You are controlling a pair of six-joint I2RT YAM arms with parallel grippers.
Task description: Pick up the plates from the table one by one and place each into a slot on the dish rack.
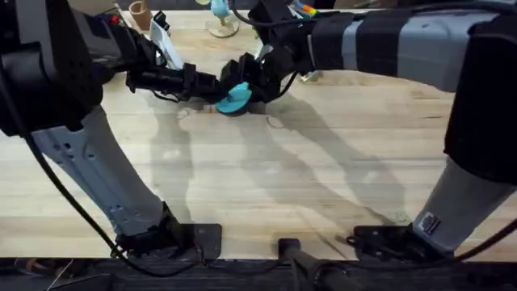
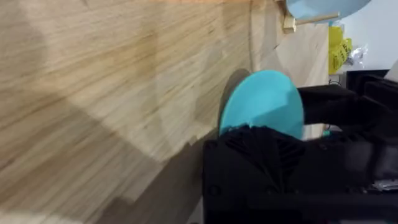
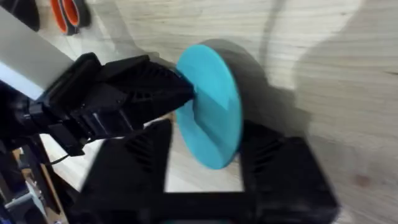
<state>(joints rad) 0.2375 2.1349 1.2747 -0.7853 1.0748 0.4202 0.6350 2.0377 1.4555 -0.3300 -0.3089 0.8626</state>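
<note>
The turquoise plate (image 1: 235, 98) stands on edge at the far middle of the tabletop (image 1: 266, 186), caught between two grippers that meet there. In the right wrist view the right gripper (image 3: 214, 165) straddles the plate's lower rim, one black finger on each face, though whether the pads actually press it I cannot tell. The left gripper (image 1: 203, 84) comes in from the other side, its tip touching or pinching the plate's edge; its own wrist view shows the plate (image 2: 264, 102) rising just beyond the black gripper body, so its grip cannot be judged either. The plate looks thin, rigid and light, probably smooth plastic, so it should neither flex nor break but could slide or pivot between hard fingers. The safest hold seems to be across the rim, pads flat on both faces and reaching well inward, so the disc stays upright for dropping between pegs. The pale blue plate (image 2: 323, 7) appears already propped in the dish rack (image 2: 309, 21) beyond.
</note>
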